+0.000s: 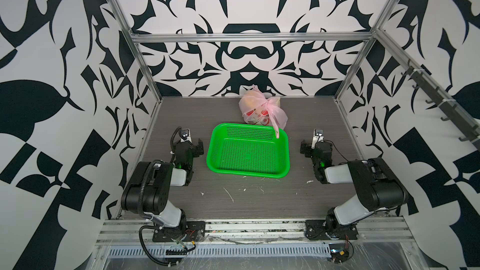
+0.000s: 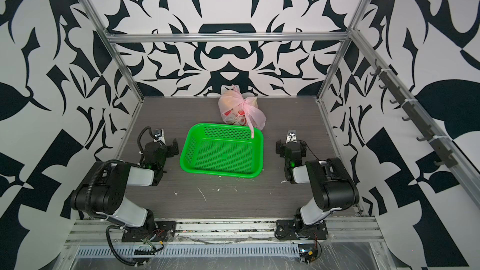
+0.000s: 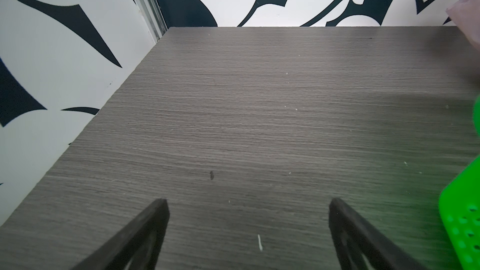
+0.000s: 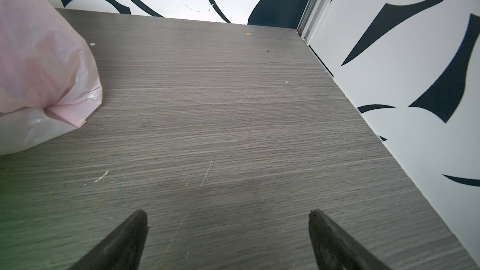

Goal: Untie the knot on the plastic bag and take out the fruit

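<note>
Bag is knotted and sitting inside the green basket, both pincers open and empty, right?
Not quite. The plastic bag sits on the table behind the green basket, not in it, as both top views show. The knot is tied; the left pincer and right pincer are open and empty.

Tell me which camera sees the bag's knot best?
Both top views: the knot sits whole on the plastic bag. The right wrist view shows only the bag's side; the left wrist view just a pink sliver.
</note>
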Controlling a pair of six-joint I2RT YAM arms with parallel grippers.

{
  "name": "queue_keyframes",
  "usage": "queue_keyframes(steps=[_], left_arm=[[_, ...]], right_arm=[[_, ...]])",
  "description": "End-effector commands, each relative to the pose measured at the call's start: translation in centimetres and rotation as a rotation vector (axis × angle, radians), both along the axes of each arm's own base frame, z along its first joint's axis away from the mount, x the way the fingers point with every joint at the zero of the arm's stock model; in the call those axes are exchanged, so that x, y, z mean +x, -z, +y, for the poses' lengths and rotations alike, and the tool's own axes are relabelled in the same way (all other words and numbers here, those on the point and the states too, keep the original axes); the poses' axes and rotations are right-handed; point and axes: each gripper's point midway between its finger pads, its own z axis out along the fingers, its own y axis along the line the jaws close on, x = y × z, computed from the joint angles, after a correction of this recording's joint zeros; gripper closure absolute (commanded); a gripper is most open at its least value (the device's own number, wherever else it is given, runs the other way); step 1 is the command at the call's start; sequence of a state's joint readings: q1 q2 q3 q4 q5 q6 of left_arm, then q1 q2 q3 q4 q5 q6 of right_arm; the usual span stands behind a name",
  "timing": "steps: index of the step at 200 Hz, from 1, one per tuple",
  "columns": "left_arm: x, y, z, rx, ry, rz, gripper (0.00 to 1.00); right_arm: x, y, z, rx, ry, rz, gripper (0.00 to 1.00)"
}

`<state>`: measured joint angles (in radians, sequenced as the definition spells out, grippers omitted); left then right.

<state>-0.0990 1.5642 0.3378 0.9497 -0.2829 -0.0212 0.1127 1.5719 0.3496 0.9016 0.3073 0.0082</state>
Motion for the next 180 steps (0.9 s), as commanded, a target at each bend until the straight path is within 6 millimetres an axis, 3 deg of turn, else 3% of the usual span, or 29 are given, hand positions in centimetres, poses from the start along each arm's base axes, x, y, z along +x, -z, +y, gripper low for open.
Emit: queue_keyframes(steps=[1,57,93,97,123,148,180], left_arm=[[0.6,-0.9,0.0,-0.003,0.004,-0.032,0.01],[-0.5,-2.0,0.1,-0.018,-0.009,-0.076,0.01],[-1.8,-6.0,0.4,-0.011,-0.021,-0.14,0.01],[-2.0,-7.2,0.5,-0.021,-0.03,-0.154,0.01],[-3.9,-9.8,1.8,-0.203,-0.162,-0.102,0.01],[-4.9,-10.8,-0.3,-0.281,-0.04,-0.122,0.01],[-5.9,-11.0,-1.1,-0.432,-0.04,-0.084,0.01]], right_arm=[[0.3,-1.2,0.1,0.008,0.001,-0.045,0.01],[0.3,-1.2,0.1,0.008,0.0,-0.044,0.01],[0.3,-1.2,0.1,0.007,0.001,-0.045,0.01],[0.3,-1.1,0.1,0.007,-0.001,-0.044,0.01],[0.3,-1.2,0.1,0.006,-0.001,-0.045,0.01],[0.3,-1.1,0.1,0.006,-0.001,-0.043,0.01],[0.3,-1.5,0.1,0.01,0.003,-0.056,0.01]])
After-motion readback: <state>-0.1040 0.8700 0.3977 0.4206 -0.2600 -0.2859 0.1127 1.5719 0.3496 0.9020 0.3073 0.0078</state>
